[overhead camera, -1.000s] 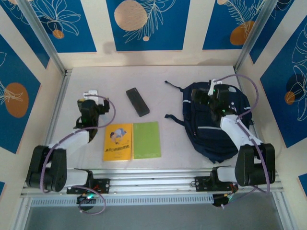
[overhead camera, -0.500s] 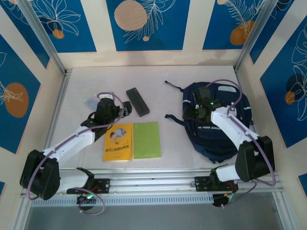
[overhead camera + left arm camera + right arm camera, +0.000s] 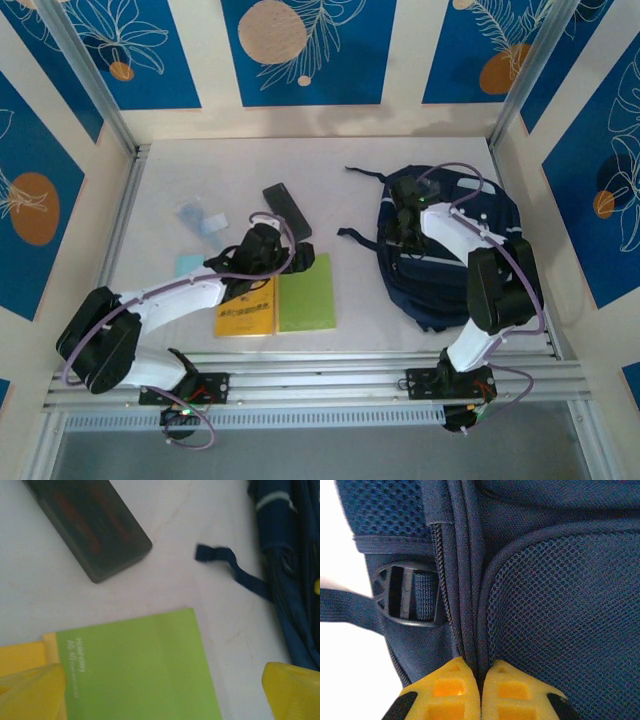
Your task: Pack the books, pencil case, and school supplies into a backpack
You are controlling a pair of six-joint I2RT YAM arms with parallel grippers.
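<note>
My left gripper [image 3: 290, 262] hangs open over the top edges of the two books, the yellow book [image 3: 245, 308] and the light green book [image 3: 307, 295]. In the left wrist view the green book [image 3: 135, 670] lies below the wide-apart yellow fingertips [image 3: 30, 690], with the dark pencil case [image 3: 87, 525] beyond it. The school supplies, a light-blue pad [image 3: 188, 265] and a whitish clear piece [image 3: 202, 218], lie to the left. My right gripper [image 3: 403, 232] is on the left side of the navy backpack [image 3: 455, 255], shut on a ridge of its seam [image 3: 472, 625].
A loose navy strap [image 3: 235, 572] trails from the backpack toward the green book. A plastic buckle [image 3: 407, 597] sits just left of the pinched seam. Metal rails [image 3: 320, 375] run along the near edge and walls stand close on both sides.
The left arm swung right from the small supplies to above the books, still open. The right gripper moved left across the backpack and closed on its seam. The backpack shifted a little.
</note>
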